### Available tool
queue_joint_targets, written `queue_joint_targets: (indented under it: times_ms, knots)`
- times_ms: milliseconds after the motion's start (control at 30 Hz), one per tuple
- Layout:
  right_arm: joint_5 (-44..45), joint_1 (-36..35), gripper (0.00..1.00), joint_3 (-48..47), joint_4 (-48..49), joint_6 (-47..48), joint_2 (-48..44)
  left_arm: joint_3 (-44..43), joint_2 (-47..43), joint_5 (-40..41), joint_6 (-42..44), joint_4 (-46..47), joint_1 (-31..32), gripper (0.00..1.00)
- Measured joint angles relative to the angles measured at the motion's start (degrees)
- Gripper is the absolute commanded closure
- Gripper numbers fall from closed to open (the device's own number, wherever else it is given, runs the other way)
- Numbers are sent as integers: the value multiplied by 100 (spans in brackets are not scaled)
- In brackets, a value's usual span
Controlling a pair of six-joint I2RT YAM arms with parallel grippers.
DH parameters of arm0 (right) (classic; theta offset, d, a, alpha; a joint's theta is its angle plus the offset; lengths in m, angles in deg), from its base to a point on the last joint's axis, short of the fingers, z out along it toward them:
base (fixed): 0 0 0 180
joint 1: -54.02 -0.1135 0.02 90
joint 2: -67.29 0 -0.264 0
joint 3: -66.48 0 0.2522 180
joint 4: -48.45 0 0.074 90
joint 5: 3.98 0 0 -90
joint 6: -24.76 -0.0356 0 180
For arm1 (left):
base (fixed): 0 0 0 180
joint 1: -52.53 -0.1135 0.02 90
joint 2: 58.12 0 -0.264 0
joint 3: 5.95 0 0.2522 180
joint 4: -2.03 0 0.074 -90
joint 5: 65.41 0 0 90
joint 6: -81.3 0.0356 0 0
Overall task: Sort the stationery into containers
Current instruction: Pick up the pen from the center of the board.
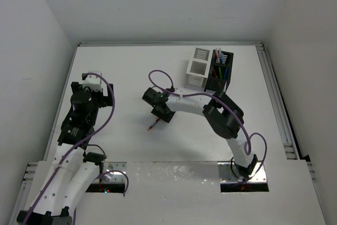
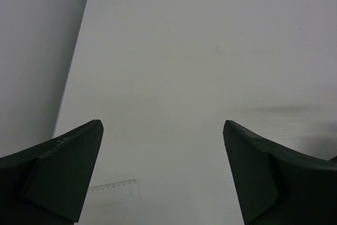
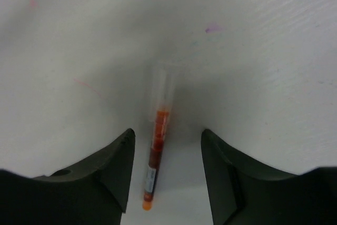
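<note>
A white table (image 1: 131,67) fills the floor of a plain white-walled enclosure (image 1: 158,3), with both arms bolted at its near edge. At the far right of the table two slatted containers stand side by side and touching: the white container (image 1: 197,68) on the left and the black container (image 1: 221,80) on the right. The black one holds several upright pens (image 1: 221,69), with green, red, blue and pink among them; what the white one holds cannot be made out from above. The right arm reaches from its base across to the middle of the table, where the right gripper (image 3: 167,135) is lowered over a single orange pen (image 3: 156,146). This pen lies flat on the table, its clear part pointing away from the wrist and its orange end towards it. The jaws are parted and stand one on each side of the pen, with a gap of bare table showing between the pen and each finger, so nothing is gripped. The left arm stays on the left side of the table, well apart from the pen and the containers. The left gripper (image 2: 162,125) is spread wide above bare table and holds nothing. A clear ruler (image 2: 113,191) lies flat on the surface below it, near the left finger.
</note>
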Motion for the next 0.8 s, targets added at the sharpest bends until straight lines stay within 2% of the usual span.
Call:
queue_joint_targets:
  times_ms: [67, 133, 167, 300, 433, 533, 800]
  knots:
    - [-44, -35, 56, -85, -55, -59, 63, 4, -31, 17, -2, 15, 0, 4]
    - [-79, -44, 69, -199, -103, -70, 166, 4, -55, 44, 0, 20, 0, 4]
    - [-79, -37, 79, -247, -157, -83, 208, 4, -63, 63, 0, 22, 0, 4]
    - [-122, -7, 99, -111, -31, -116, 164, 7, -85, 125, 22, 37, -2, 3]
    - [-146, 37, 100, 295, 330, -46, -66, 7, -87, 225, 79, 70, -2, 3]
    - [-173, 90, 100, 479, 614, 525, -170, 7, -87, 291, 149, 70, -2, 3]
    - [-350, -42, 100, 1335, 1867, 3775, -922, 7, -42, 343, 208, 66, -2, 3]
